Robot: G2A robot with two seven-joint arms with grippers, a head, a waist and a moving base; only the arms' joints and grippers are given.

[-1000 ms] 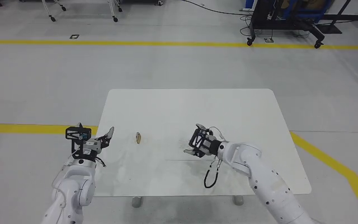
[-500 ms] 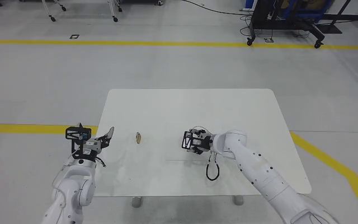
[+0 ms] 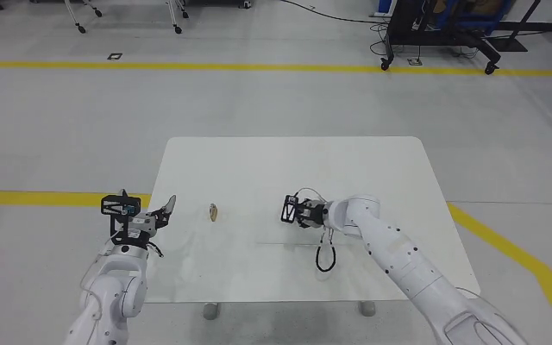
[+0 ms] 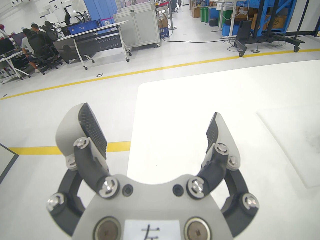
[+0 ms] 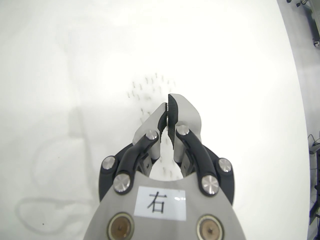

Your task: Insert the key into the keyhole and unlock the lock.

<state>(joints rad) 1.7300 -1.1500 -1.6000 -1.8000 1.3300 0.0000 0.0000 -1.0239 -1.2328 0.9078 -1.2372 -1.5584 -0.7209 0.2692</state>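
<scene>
Starting at the right gripper (image 5: 167, 101) — pads pressed together tip to tip, hanging low over the table (image 5: 225, 51). Can't tell whether a key sits pinched in there; too thin to make out if so. Probably clamped that tight to carry something flat, edge-on.

Further out, a small brass thing (image 3: 213, 211) lying on the table between the two arms, nearer the left one — guessing the lock, keyhole too tiny to see. Beyond it the left gripper (image 4: 150, 112), spread wide at the table edge, holding nothing, likely parked ready to steady that lock.
</scene>
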